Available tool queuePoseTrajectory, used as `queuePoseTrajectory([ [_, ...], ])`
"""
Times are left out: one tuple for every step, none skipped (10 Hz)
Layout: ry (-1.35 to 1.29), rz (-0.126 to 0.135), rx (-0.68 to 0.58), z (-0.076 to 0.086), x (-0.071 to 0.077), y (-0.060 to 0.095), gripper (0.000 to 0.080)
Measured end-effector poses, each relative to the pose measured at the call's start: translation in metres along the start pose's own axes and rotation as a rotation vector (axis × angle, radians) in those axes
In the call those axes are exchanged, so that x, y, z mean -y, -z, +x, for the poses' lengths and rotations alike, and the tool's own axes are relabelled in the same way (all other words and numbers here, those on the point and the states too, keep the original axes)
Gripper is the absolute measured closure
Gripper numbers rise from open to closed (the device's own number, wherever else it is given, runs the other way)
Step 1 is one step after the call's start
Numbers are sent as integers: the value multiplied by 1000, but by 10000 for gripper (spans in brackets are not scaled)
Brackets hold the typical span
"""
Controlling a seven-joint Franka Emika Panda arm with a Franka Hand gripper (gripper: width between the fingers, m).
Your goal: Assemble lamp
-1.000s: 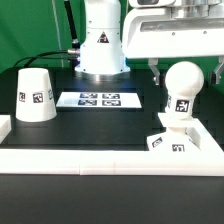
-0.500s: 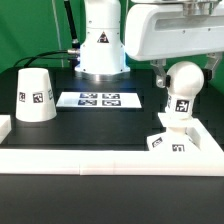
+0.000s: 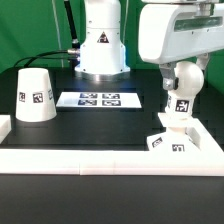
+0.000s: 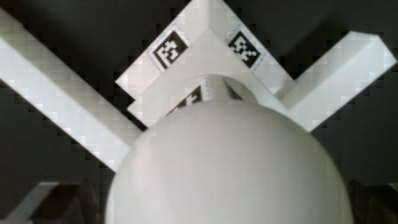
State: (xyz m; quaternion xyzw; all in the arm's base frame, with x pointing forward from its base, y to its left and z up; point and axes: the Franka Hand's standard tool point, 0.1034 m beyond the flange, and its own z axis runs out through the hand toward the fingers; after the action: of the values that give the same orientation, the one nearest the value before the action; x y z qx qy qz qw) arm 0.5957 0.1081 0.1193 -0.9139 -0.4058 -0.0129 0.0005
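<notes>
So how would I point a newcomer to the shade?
On the black table, find the marker board in the middle. To the exterior view's left of it the shade stands alone. It is a flat-topped cone, wider at the bottom, unlike the round bulb on the other side.

Shade point(image 3: 35, 97) exterior view's left; marker board point(image 3: 99, 99) centre; bulb point(image 3: 186, 82) on base point(image 3: 168, 142), right.
</notes>
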Motion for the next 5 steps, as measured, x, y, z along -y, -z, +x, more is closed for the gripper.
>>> queuePoseTrajectory([
  [84,1,2,-1,0,-1,101],
  [138,-1,6,-1,0,-2,101],
  [182,-7,12,-2,-1,-2,101],
  [260,-14,19,-2,-1,-3,101],
  [309,-23,30,-3,-2,-3,101],
])
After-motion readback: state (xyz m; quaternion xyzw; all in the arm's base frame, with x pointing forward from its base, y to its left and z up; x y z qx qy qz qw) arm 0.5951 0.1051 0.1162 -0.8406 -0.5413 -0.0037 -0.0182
